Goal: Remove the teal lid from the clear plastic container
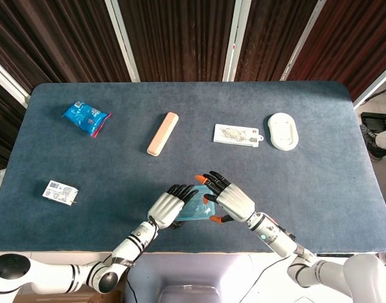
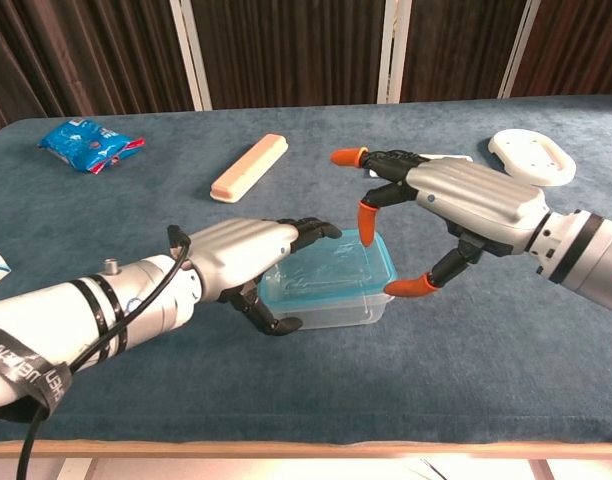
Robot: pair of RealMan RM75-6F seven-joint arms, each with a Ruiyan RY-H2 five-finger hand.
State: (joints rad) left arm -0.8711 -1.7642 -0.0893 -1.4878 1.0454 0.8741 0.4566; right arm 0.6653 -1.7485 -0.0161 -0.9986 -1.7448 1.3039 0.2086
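Observation:
The clear plastic container [image 2: 336,308] with its teal lid [image 2: 331,270] stands near the table's front edge, also seen from the head as the lid [image 1: 194,209]. My left hand [image 2: 248,258] [image 1: 167,207] grips the container's left end, fingers over the lid's far-left rim and thumb on the near wall. My right hand [image 2: 466,205] [image 1: 231,201] hovers at the right end with its fingers spread. One orange fingertip [image 2: 367,218] touches the lid's far-right edge and the thumb tip [image 2: 401,288] touches its near-right corner, without pinching the lid.
A blue snack bag [image 1: 86,118] lies at the far left, a peach bar [image 1: 163,133] at the middle back, a printed card pack [image 1: 236,135] and a white oval object [image 1: 283,130] at the back right. A small white packet [image 1: 60,192] sits front left.

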